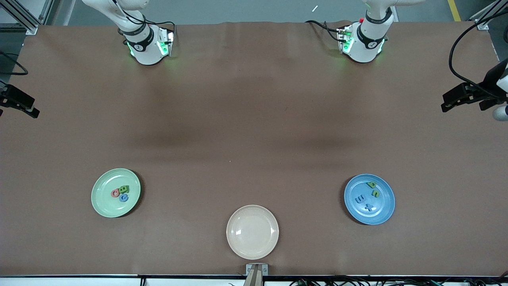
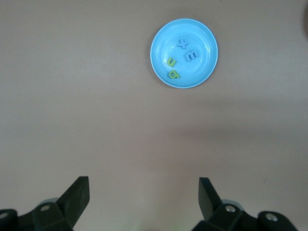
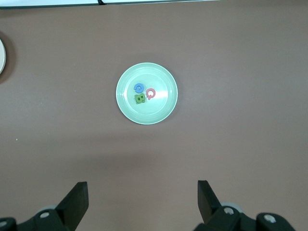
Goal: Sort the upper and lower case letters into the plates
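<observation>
Cream plate (image 1: 252, 232) between mint and blue plates.

Beige plate (image 1: 252, 232): bare, well ahead of my grippers, near the table's camera-side edge.
Table (image 1: 254, 131): brown, under me.

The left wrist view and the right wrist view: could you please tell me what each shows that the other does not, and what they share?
Only the left wrist view shows the blue plate holding two blue letters and two green letters, framed by the open left pincer.

Only the right wrist view shows the mint green plate holding a red letter, a blue letter and a green letter, with the open right pincer and the cream plate's edge.

Both show the brown table.
</observation>
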`<state>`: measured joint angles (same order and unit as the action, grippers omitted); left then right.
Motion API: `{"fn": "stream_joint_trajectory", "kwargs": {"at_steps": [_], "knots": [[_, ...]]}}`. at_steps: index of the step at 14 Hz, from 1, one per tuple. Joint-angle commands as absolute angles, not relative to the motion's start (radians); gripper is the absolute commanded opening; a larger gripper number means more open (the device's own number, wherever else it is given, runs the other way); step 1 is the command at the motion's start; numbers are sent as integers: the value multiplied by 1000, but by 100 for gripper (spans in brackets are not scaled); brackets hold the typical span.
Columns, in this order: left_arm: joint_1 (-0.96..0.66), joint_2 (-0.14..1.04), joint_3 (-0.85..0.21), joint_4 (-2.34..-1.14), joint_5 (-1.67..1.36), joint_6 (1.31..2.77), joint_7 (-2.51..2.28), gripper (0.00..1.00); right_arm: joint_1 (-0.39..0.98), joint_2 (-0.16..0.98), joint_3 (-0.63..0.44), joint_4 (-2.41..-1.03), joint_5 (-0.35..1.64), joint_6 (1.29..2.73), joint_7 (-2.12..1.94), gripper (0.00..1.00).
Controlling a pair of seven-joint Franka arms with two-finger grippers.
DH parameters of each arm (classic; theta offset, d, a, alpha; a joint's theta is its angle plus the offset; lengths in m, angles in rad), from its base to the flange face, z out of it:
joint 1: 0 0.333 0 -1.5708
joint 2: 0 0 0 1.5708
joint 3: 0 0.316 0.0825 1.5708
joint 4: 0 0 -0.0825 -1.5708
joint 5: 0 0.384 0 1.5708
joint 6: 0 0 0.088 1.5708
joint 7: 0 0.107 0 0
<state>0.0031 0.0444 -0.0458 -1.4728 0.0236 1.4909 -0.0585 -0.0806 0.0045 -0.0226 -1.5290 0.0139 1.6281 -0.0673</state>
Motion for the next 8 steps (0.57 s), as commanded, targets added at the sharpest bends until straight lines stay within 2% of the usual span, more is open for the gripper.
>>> {"fn": "stream_joint_trajectory", "kwargs": {"at_steps": [1,8], "knots": [[20,-24,-72,-1558,6,1520,-77,100,-92,6,-9,-1520,2,1618,-63,100],[6,-60,-109,-1614,5,1565,-147,100,-92,6,-9,-1520,2,1618,-64,100]]}}
